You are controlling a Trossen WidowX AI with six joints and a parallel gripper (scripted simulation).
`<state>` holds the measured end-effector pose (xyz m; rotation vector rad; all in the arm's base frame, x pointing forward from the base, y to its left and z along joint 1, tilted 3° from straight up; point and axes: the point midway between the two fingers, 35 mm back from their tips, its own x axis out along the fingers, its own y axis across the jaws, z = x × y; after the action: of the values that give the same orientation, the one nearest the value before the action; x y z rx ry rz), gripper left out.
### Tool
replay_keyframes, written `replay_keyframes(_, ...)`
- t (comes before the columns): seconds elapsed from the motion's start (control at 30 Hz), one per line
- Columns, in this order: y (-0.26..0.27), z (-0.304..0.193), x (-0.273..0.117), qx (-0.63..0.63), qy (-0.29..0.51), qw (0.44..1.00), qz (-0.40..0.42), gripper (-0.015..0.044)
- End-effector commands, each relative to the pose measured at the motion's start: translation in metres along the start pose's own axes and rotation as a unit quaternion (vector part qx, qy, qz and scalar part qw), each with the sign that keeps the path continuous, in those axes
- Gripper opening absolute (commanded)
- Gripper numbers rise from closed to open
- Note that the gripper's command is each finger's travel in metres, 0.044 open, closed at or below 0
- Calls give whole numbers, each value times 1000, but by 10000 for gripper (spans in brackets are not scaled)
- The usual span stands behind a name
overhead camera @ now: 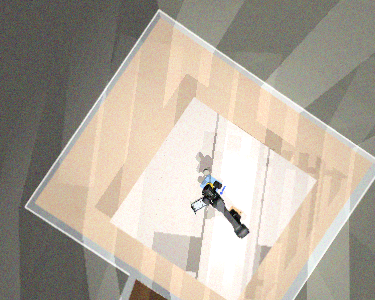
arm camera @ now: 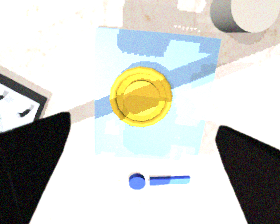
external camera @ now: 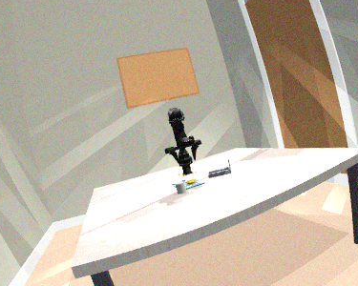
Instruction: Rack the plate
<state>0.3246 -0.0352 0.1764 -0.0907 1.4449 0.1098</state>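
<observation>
"How do the jaws [overhead camera: 210, 190] [external camera: 187, 161] stand?"

"Spread wide, with nothing pinched between them. In the wrist view the fingertips show on either side of the blue mat [overhead camera: 205, 181] [external camera: 198, 184] [arm camera: 150, 142], and the plate [overhead camera: 210, 184] [external camera: 191, 181] [arm camera: 141, 96] appears in the gap, touched by neither."

"What does the plate look like?"

"Round and bright yellow, with a raised ring for a rim and a smaller circle inside. A darker band of shadow crosses its lower half in the wrist view."

"Which way does it point?"

"It lies flat on the mat, open face up. Being round, it has no long axis to read."

"And around the mat?"

"Going by the wrist view, a blue disc [arm camera: 137, 181] and a short blue bar [overhead camera: 222, 190] [arm camera: 170, 180] lie just beyond its lower edge, the bar running roughly along that edge. The dark-framed dish rack [overhead camera: 193, 207] [external camera: 220, 173] [arm camera: 38, 97] stands off its left side, apart from it. Past its upper right corner is a grey cylinder [overhead camera: 206, 172] [external camera: 180, 188] [arm camera: 255, 12]. All of these are on the pale surface [overhead camera: 162, 195] [external camera: 145, 229] [arm camera: 90, 192]."
</observation>
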Motion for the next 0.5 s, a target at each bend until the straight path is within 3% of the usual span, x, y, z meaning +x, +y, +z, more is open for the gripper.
replay_keyframes(0.0,0,-8,46,-6,22,1000,-4,400)
replay_keyframes(0.47,-2,-13,67,-7,24,1000,-6,400)
